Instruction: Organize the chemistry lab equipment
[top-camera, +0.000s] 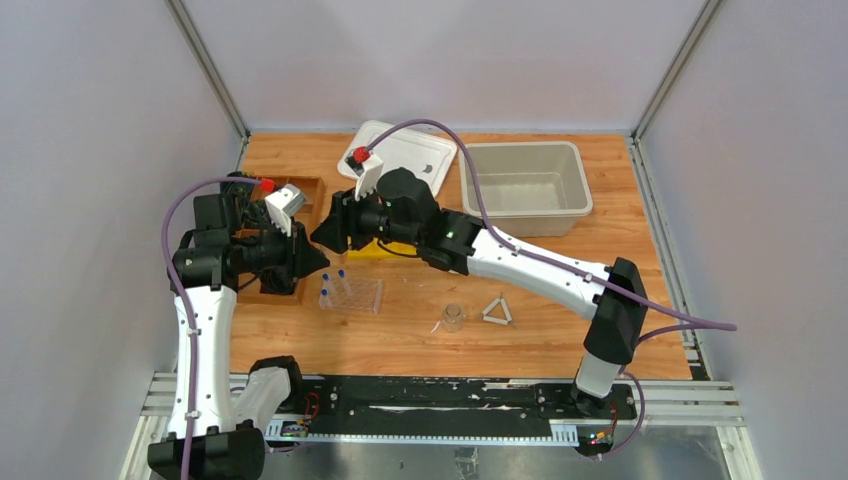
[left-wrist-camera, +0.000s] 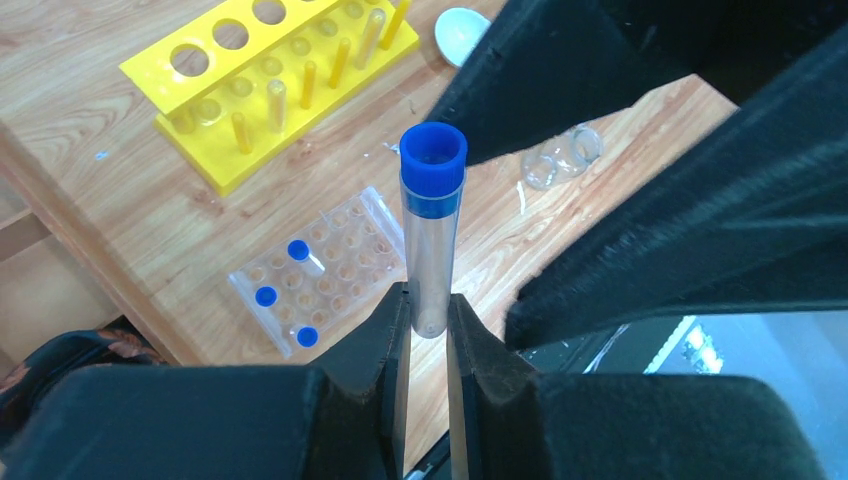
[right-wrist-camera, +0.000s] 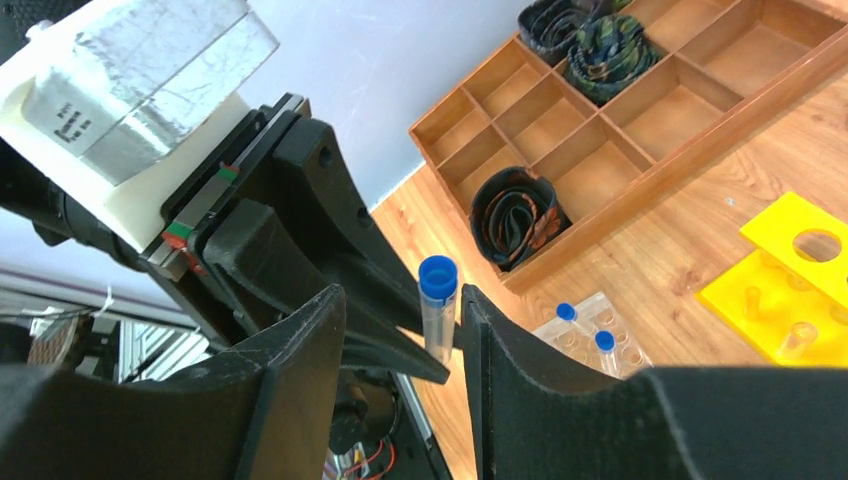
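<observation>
Blue-capped tube (left-wrist-camera: 431, 240), upright with cap uppermost, held in the air near the clear plastic rack (left-wrist-camera: 352, 238). My left pincer (left-wrist-camera: 428, 318) is nipped tight on its lower end. My right pincer (right-wrist-camera: 400, 300) stands parted on either side of it, gripping nothing. Three more capped tubes (left-wrist-camera: 297, 250) stand in the rack.

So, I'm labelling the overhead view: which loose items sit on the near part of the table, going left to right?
The clear plastic rack, then the small glass beaker, then the white triangle.
</observation>
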